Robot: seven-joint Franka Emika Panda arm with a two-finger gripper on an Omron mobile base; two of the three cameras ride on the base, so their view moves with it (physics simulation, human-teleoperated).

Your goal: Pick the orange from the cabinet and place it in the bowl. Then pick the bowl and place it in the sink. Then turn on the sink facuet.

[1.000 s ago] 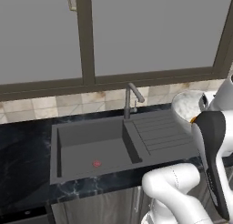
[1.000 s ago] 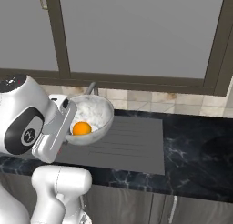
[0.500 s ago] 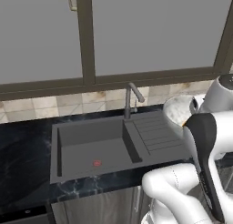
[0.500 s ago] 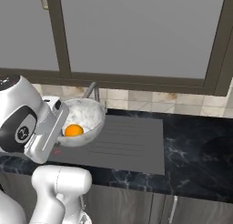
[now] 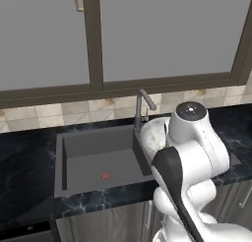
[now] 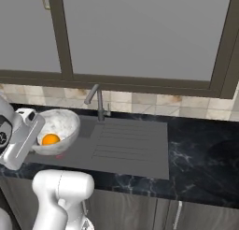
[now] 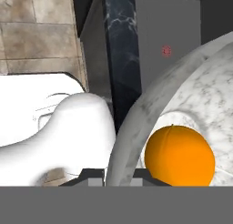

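Note:
My gripper (image 7: 119, 173) is shut on the rim of the white marbled bowl (image 6: 60, 124), with one finger inside the rim and one outside. The orange (image 6: 50, 139) lies in the bowl, and the hand view shows the orange (image 7: 179, 155) close up against the bowl's inner wall (image 7: 200, 86). The bowl (image 5: 155, 134) hangs lifted beside the faucet (image 5: 142, 107), over the right edge of the dark grey sink (image 5: 96, 155). The sink's red drain mark (image 5: 105, 175) shows on the basin floor. Above, the cabinet (image 5: 162, 34) has its pale grey doors shut.
The ribbed drainboard (image 6: 128, 140) lies right of the bowl, with black marble counter (image 6: 205, 159) beyond it. A tiled backsplash (image 5: 59, 110) runs behind the sink. My own arm (image 5: 192, 152) hides part of the bowl in the left base view.
The bowl with the orange has travelled left, from over the drainboard to the faucet and the basin's right edge. The arm swung with it, and the grip stayed shut.

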